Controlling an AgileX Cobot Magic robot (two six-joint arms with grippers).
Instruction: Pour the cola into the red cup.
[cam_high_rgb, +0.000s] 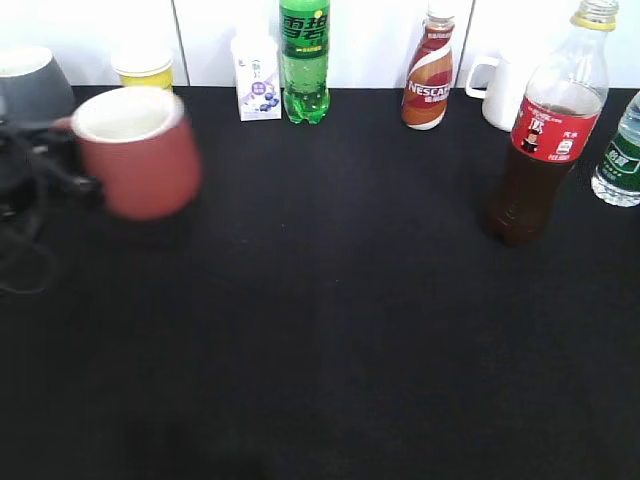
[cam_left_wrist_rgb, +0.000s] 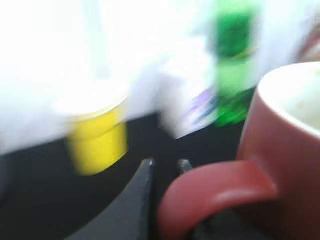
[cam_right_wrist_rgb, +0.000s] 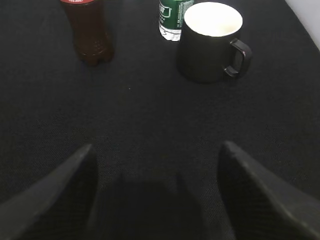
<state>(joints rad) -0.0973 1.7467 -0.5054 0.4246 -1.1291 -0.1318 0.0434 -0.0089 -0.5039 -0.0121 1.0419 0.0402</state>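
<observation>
Looking past your left gripper (cam_left_wrist_rgb: 165, 167), you have the red cup (cam_left_wrist_rgb: 280, 160) right at the fingertips: its loop handle curves across the dark fingers (cam_left_wrist_rgb: 135, 200), and the fingers sit either side of that handle, closed on it as far as the blurred wrist view lets you judge. From the exterior view the red cup (cam_high_rgb: 135, 150) is smeared by motion and sits off the black table (cam_high_rgb: 330, 330), at the far left, with the dark arm just behind it. Beyond the fingertips stand a yellow paper cup (cam_left_wrist_rgb: 97, 135), a small white carton (cam_left_wrist_rgb: 187, 105) and the green soda bottle (cam_left_wrist_rgb: 232, 65) — all blurred.

Your right gripper (cam_right_wrist_rgb: 157, 185) hangs high over bare cloth with its two fingers (cam_right_wrist_rgb: 60, 195) spread wide and nothing between them. Ahead of it and to the left stands the cola (cam_right_wrist_rgb: 90, 30), upright, well apart from the tips; ahead and slightly right is a dark mug (cam_right_wrist_rgb: 207, 42), handle pointing right, with a green-labelled water bottle (cam_right_wrist_rgb: 170, 17) just behind it.

In the exterior view the cola (cam_high_rgb: 550, 130) is uncapped, a yellow ring round its neck, far across the table from the cup — the Nescafe bottle (cam_high_rgb: 428, 75) and a white mug (cam_high_rgb: 498, 90) stand at the back edge.
</observation>
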